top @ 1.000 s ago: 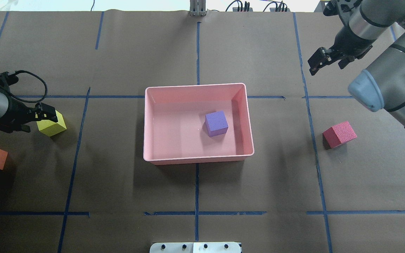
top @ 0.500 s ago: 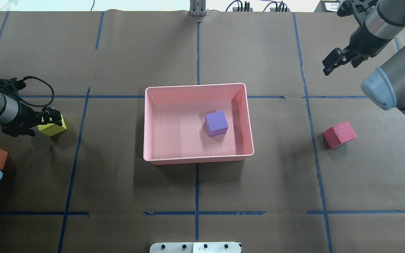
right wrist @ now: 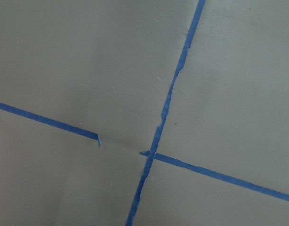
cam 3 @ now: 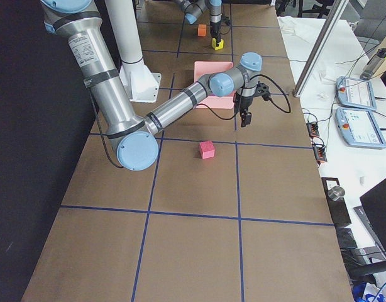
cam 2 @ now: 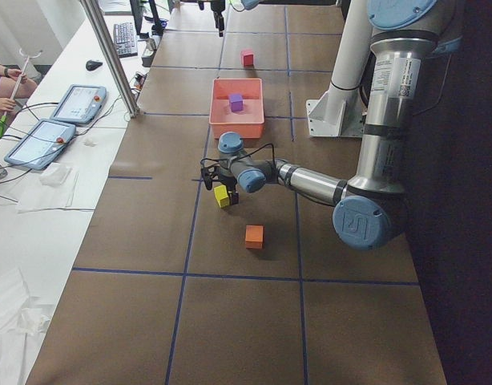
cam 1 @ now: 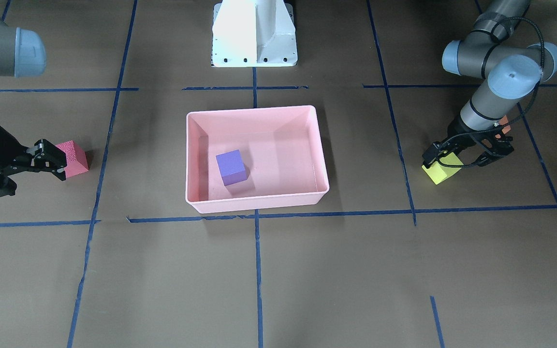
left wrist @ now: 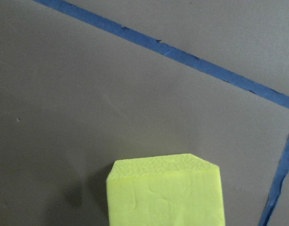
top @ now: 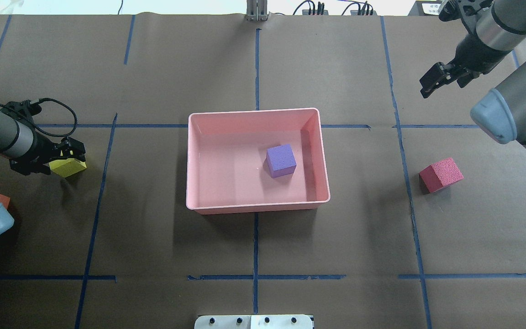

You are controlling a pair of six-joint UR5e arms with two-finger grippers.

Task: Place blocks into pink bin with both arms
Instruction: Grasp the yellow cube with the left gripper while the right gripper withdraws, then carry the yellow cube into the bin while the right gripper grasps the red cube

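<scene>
— Left side?
— Left gripper (top: 70, 151) sits low over the yellow block (top: 68, 168); it's not clamped yet. Orange block (cam 2: 254, 235) lies near, apart.
— Right?
— Right gripper (top: 428, 82) hangs spread, holding nothing, well apart from the red-pink block (top: 441, 174).
— Bin?
— Pink bin (top: 254, 111) is at table centre. Purple block (top: 281, 160) inside, nearer its right wall, with bare floor to its left.

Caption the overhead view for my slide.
Left gripper open around the yellow block; purple block in the pink bin; red block outside it; right gripper open, empty.
</scene>
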